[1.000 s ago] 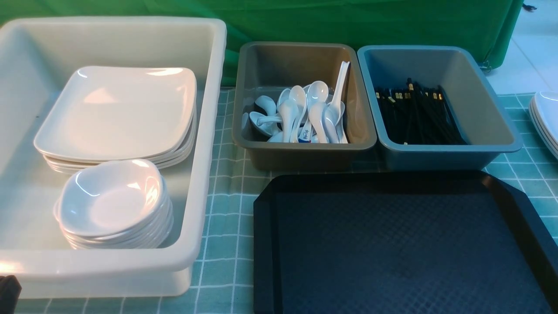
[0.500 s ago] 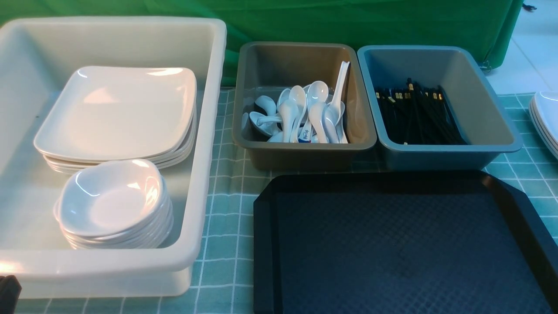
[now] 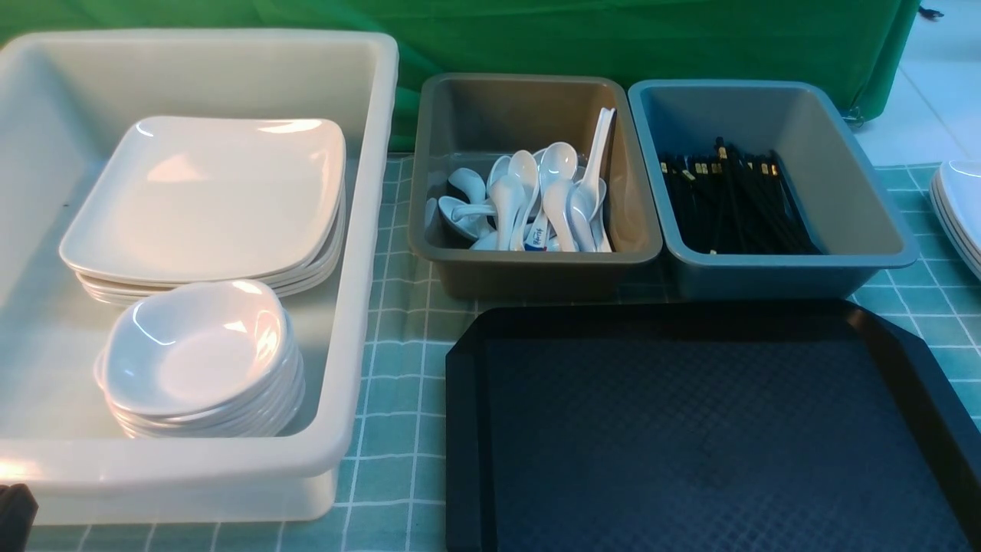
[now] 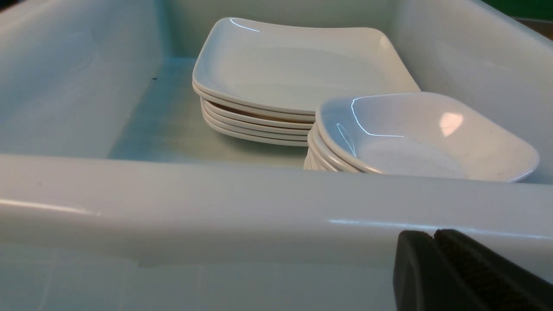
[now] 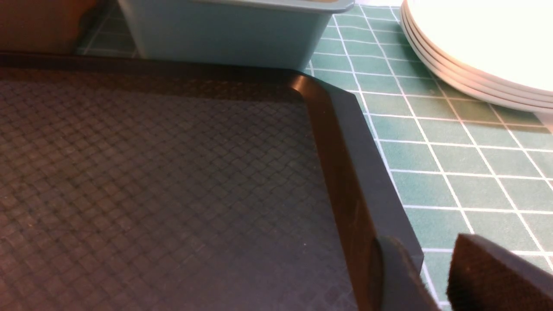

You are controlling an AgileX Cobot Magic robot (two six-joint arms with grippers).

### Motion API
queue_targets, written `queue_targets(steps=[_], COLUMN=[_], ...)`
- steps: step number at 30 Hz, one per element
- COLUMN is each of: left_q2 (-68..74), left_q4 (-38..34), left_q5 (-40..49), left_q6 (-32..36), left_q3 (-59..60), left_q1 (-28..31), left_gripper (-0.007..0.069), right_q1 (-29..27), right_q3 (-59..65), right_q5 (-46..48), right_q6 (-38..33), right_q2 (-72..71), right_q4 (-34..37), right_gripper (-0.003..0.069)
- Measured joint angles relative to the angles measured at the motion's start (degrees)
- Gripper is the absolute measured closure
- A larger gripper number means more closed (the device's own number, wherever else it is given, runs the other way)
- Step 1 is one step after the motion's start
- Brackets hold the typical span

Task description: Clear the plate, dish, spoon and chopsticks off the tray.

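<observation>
**Tray stands bare; sorting appears finished, arms at rest near the table edge**

Front view: The black tray point(image 3: 705, 429) lies on the green checked cloth with nothing on its textured surface, so the clearing step looks complete. I judge that no further pick is called for, only a check of the part of the tray cut off at the lower edge. The white tub point(image 3: 360, 230) to the left holds a stack of square plates point(image 3: 207, 199) at the far side and a stack of small deep dishes point(image 3: 199, 356) just in front of it. Behind the tray, the grey-brown tub point(image 3: 529, 264) holds a heap of white soup spoons point(image 3: 536, 199). The blue-grey tub point(image 3: 774, 264) just beside it holds a bundle of black chopsticks point(image 3: 728, 199). A further stack of white plates point(image 3: 958, 211) shows at the right edge, on the cloth.

Left wrist view: The left gripper point(image 4: 434, 235) sits low outside the tub's near wall, its pads pressed together and holding nothing. Beyond the rim the plates and dishes stand as two separate stacks, close together.

Right wrist view: The right gripper point(image 5: 425, 259) hangs over the tray's right rim, jaws partly apart with a clear gap and nothing between them. The tray's corner is bare. The extra plates lie well apart on the cloth.
</observation>
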Motion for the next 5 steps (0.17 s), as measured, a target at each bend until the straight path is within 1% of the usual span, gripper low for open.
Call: queue_targets(steps=[5], left_q2=[0.0], left_q4=[0.0], left_q5=[0.0], left_q6=[0.0], left_q3=[0.0], left_q1=[0.0], left_gripper=[0.0607], right_q1=[0.0], right_q3=[0.0], right_q5=[0.0], right_q6=[0.0], right_q2=[0.0], right_q4=[0.1], right_gripper=[0.0417])
